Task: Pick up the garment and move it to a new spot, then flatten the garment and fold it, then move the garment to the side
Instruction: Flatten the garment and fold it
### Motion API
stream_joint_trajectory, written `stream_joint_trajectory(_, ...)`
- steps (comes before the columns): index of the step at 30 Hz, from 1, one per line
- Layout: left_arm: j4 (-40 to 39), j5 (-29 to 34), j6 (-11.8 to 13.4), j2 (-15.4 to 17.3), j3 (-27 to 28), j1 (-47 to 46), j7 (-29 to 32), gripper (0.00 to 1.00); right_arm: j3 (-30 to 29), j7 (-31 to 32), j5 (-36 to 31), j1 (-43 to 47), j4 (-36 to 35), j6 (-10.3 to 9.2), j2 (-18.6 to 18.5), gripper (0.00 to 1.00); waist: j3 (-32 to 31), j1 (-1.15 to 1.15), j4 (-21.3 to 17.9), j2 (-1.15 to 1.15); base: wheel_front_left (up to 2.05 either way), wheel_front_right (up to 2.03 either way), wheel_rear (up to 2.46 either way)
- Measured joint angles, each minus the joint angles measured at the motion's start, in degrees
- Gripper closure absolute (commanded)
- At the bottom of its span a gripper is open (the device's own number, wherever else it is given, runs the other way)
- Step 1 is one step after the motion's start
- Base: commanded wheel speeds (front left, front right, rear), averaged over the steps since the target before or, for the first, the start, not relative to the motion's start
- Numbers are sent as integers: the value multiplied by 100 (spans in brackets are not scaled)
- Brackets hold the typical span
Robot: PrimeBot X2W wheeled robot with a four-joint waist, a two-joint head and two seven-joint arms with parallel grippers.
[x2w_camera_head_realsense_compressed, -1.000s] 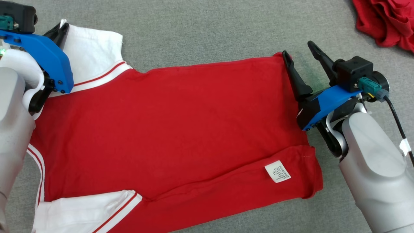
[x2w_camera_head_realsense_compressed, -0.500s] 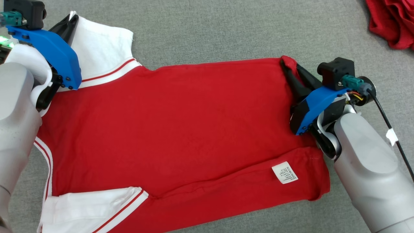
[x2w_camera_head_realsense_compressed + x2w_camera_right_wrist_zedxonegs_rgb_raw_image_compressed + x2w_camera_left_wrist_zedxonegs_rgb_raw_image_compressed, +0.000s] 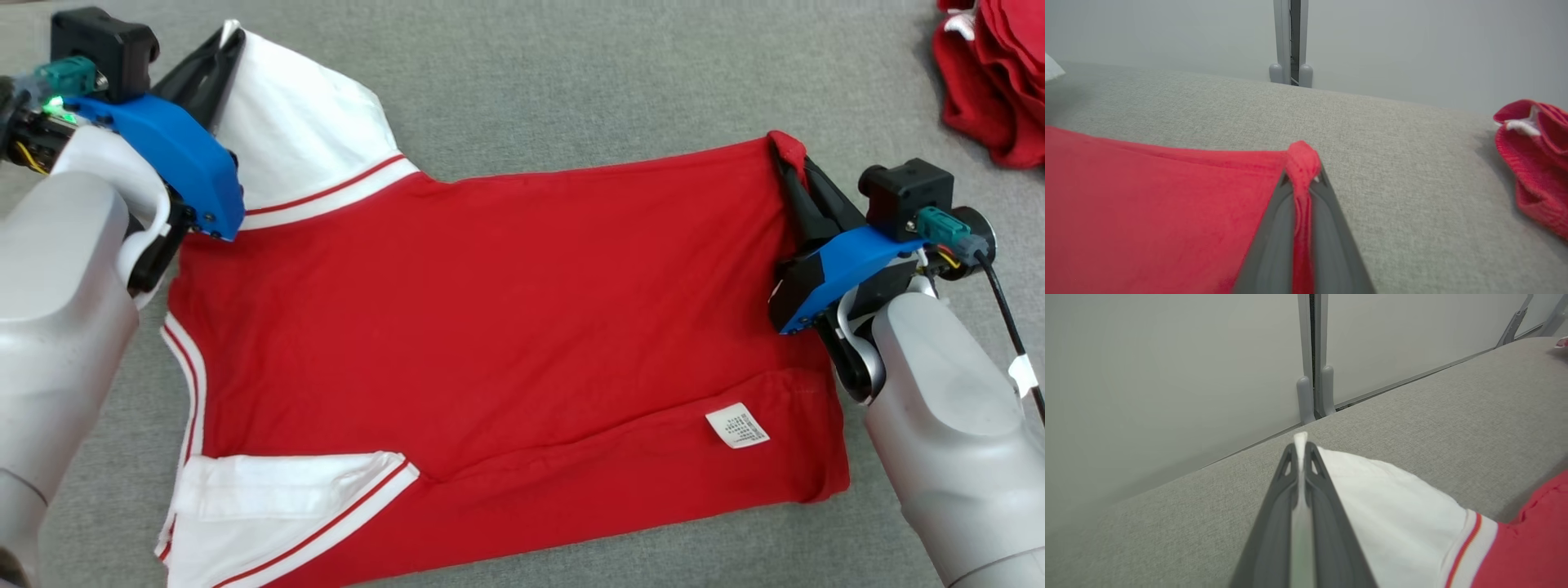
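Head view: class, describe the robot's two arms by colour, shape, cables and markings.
Left arm and right arm each have a rounded pale grey forearm, a blue bracket, a black box with a teal connector, and long dark tapered jaws. The right trails a black cable bearing a white tag.

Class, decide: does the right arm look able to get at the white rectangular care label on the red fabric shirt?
Probably not yet: the right claw is shut on the red fabric shirt, though the white care label lies uncovered nearby.

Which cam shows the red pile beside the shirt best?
Right wrist view: the red pile is large, folds and a white scrap clear. Head view crops it at the corner; left wrist view catches a sliver.
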Motion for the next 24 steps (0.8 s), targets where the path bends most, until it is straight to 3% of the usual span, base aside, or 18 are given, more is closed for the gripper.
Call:
stream_joint_trajectory(12,-705,-23,14,111,-220,675,-412,100,-330,-330,-38,463,359,-1,19,100,-528,0,383,0,0,0,0)
stream_joint_trajectory(24,-2105,-172,541,552,-154,1875,-514,100,-671,-466,-65,921,445,-1,9,100,-938,0,639,0,0,0,0)
